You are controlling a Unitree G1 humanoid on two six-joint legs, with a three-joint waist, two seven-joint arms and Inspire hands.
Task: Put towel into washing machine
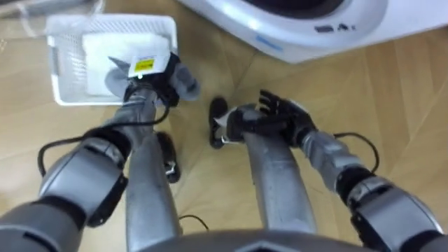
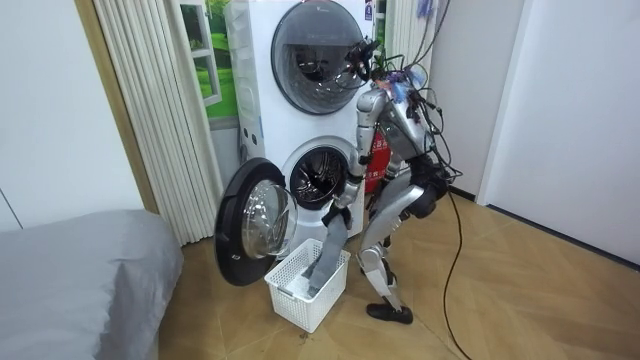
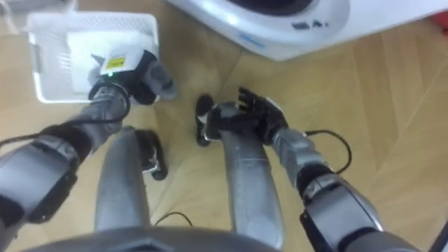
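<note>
Bending over white basket (image 1: 59, 70) on wood floor (image 1: 395, 91) beside washing machine (image 2: 318, 178).

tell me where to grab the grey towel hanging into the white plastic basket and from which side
Likely straight down from above: the grey towel hangs from the left hand into the white plastic lattice basket, whose walls block any side approach. Pinch cloth near its middle, just beside where the left hand is.

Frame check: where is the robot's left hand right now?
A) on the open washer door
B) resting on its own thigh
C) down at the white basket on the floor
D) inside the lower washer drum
C: the left hand reaches down to the white basket that the towel hangs into, while the right hand is open by the knee.
</note>
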